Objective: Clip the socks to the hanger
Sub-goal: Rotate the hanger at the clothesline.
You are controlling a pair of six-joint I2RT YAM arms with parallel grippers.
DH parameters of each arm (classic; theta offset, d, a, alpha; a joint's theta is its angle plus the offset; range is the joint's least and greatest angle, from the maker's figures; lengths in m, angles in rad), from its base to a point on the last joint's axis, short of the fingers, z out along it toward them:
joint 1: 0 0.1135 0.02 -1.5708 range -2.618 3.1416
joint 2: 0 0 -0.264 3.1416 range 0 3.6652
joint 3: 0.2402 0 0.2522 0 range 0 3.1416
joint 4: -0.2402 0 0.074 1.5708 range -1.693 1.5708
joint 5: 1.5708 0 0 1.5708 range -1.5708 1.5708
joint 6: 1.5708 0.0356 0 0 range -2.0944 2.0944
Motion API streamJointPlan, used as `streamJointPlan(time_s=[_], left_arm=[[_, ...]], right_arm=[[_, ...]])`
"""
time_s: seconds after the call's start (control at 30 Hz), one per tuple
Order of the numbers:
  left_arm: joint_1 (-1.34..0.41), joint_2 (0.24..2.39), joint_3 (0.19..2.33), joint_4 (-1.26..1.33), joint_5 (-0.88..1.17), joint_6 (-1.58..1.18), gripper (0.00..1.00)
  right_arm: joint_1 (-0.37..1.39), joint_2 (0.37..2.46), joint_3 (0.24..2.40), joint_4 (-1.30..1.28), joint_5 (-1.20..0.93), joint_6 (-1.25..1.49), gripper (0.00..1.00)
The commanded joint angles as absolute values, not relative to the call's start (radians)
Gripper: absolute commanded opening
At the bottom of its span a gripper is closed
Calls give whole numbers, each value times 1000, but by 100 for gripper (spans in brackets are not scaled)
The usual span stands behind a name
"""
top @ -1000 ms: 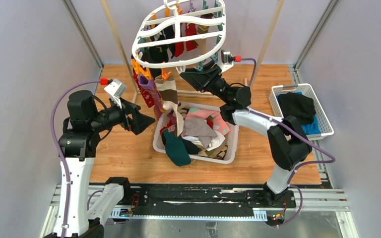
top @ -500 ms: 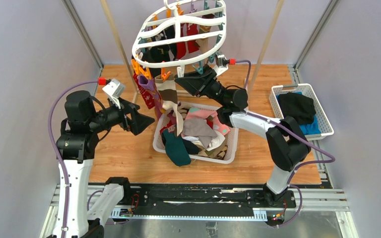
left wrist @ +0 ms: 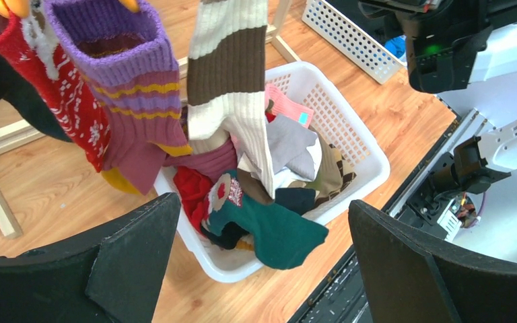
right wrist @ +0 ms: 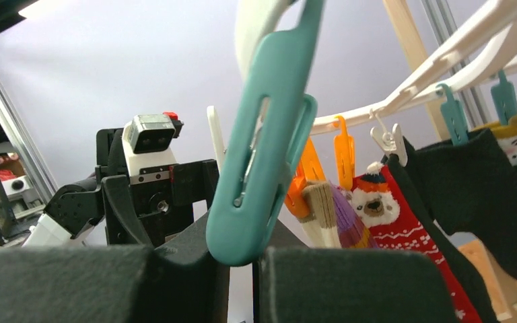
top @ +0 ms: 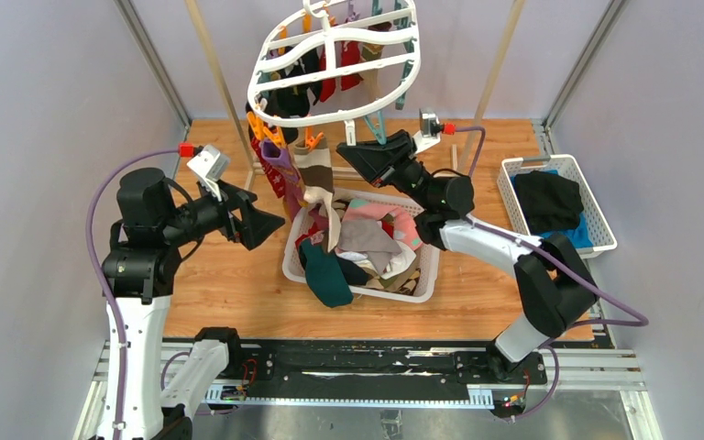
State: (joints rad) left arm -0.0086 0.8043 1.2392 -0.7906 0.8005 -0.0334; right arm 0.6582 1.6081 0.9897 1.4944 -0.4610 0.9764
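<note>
Right gripper (right wrist: 242,252) is closed just beyond a teal clothespin (right wrist: 262,134) hanging long-axis near-vertical, pointing down, from the hanger (right wrist: 410,84).

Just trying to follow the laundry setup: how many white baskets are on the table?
2. The middle basket is heaped with socks; the right-edge basket holds black and blue clothes. I see no sign of any hidden.
</note>
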Motion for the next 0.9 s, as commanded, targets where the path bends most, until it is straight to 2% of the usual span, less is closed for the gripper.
streamJointPlan(time_s=[0.0,0.2,0.33,0.43,0.67,0.87], left_arm=[[-6,804,1274,-801,794,-42,100],[-6,815,1311,-793,755,-83,100],[-6,835,1361,-808,727,-121,100],[-6,853,1408,-823,703,-145,100],[-6,860,1479,-774,690,-254,100],[-6,900,1477,-672,667,-365,98]], right_arm=[[689,1550,1004,1441,-465,888,0],[767,1505,1073,1166,-447,667,0],[888,1455,1129,897,-287,366,0],[967,1451,1166,789,-124,200,0],[1097,1503,1259,709,174,-27,0],[1129,1575,1318,704,140,-26,0]])
